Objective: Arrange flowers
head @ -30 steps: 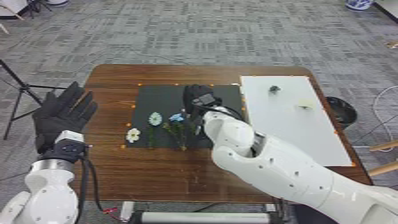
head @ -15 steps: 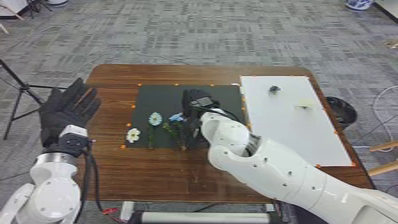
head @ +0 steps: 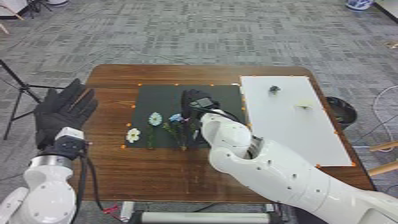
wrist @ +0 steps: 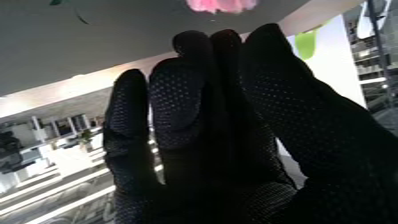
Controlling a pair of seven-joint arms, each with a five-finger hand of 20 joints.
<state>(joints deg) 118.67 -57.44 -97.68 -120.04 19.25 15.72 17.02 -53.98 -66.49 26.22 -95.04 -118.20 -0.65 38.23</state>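
So, the right hand (head: 197,97) is over the dark mat (head: 160,97), toward the side by the white board (head: 298,130). The wrist view has that hand (wrist: 240,135) with its fingers pretty straight and close together, thumb near them, so I'd call it narrow, and I can't see anything held in it. There's a pink flower (wrist: 222,4) just past the fingertips, with a visible gap between. Left hand (head: 62,117) is partly open, pointing roughly level, by the left edge of the brown table (head: 160,175), nothing in it. As for the flowers on the mat, a white flower (head: 133,135) sits near the left edge, then a pale blue-green flower (head: 155,119) with a thin stem, then a blue flower (head: 176,117) with leafy green stems, between the pale one and the right hand. Over on the white board there's a small dark thing (head: 274,89) near the far end, and a pale yellow-green thing (head: 304,105) a bit closer to the robot, the two of them apart. Too small to tell what either is.
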